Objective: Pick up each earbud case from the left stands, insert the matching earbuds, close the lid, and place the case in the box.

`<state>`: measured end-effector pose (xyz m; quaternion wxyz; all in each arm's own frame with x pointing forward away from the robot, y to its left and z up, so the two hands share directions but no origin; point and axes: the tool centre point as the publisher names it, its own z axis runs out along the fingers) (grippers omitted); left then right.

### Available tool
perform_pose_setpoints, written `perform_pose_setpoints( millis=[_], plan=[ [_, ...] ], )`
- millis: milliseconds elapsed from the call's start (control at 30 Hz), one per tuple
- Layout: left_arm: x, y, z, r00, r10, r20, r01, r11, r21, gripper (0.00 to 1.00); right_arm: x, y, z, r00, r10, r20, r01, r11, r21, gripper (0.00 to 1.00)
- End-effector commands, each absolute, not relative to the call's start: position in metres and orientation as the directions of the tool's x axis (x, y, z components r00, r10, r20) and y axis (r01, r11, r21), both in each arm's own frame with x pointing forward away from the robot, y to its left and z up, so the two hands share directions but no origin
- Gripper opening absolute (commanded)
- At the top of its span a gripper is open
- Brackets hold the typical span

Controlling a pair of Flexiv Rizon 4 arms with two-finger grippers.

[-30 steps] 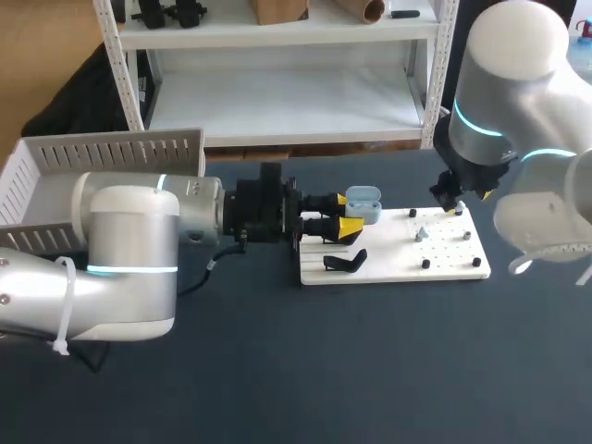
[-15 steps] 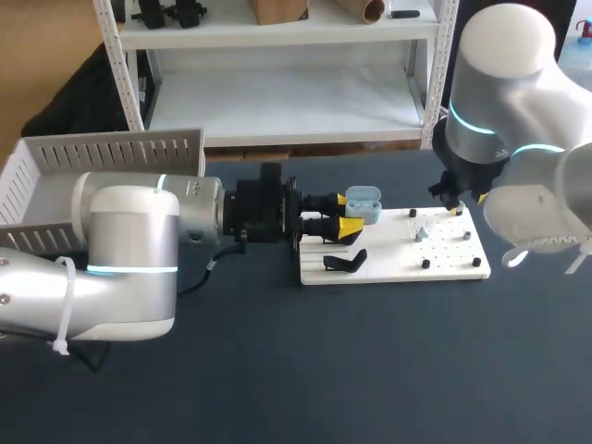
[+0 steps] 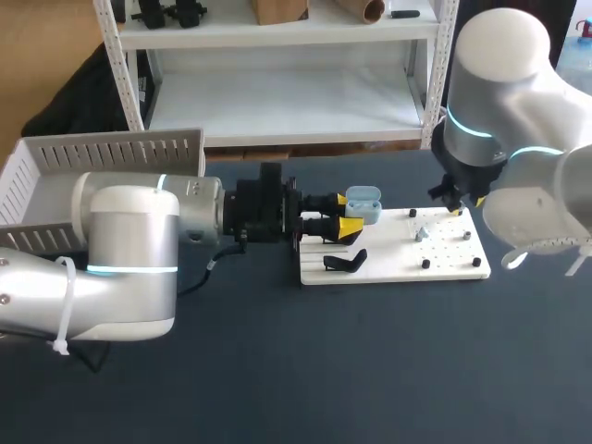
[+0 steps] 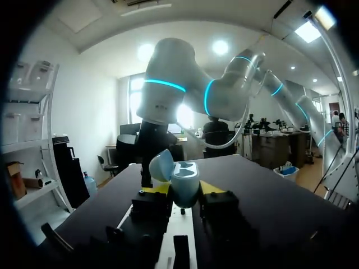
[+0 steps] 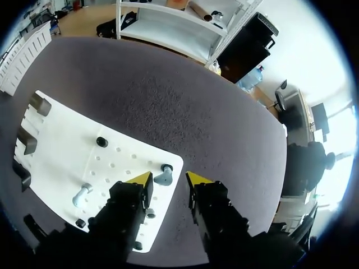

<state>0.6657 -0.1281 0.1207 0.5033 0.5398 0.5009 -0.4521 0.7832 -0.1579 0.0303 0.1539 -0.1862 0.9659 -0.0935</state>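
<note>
I see a dark, finely textured worktop filling most of the head view. A flat white board lies on it, right of the middle and toward the far side, its long edges running along the worktop's width. The board is dotted with rows of small holes, and a few short black pegs stand upright on it, well apart.

A dark, matte table fills the head view. Behind its far edge stands a white metal shelving unit on a brown wooden floor. In the left wrist view, round ceiling lights glow on a white ceiling above a pale wall.
</note>
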Motion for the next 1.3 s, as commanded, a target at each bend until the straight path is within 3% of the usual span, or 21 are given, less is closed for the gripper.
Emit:
perform_pose_setpoints(
  millis=[33, 900, 1133, 1200, 1300],
  plan=[
    [0.6655, -0.128, 0.1198, 0.092, 0.081, -0.992, 0.996, 0.011, 0.093, 0.0, 0.7833, -0.1555, 0.0282, -0.883, -0.389, -0.263, -0.329, 0.912, -0.245, 0.37],
    [0.6655, -0.128, 0.1198, 0.092, 0.081, -0.992, 0.996, 0.011, 0.093, 0.0, 0.7848, -0.1556, 0.0218, -0.889, -0.386, -0.247, -0.323, 0.911, -0.258, 0.28],
    [0.6655, -0.128, 0.1198, 0.092, 0.081, -0.992, 0.996, 0.011, 0.093, 0.0, 0.7844, -0.1563, 0.0216, -0.891, -0.383, -0.246, -0.32, 0.911, -0.26, 0.13],
    [0.6655, -0.128, 0.1198, 0.092, 0.081, -0.992, 0.996, 0.011, 0.093, 0.0, 0.7842, -0.1569, 0.0217, -0.891, -0.381, -0.245, -0.318, 0.911, -0.261, 0.0],
    [0.6655, -0.128, 0.1198, 0.092, 0.081, -0.992, 0.996, 0.011, 0.093, 0.0, 0.7834, -0.1577, 0.022, -0.892, -0.38, -0.245, -0.316, 0.912, -0.263, 0.0]
  ],
)
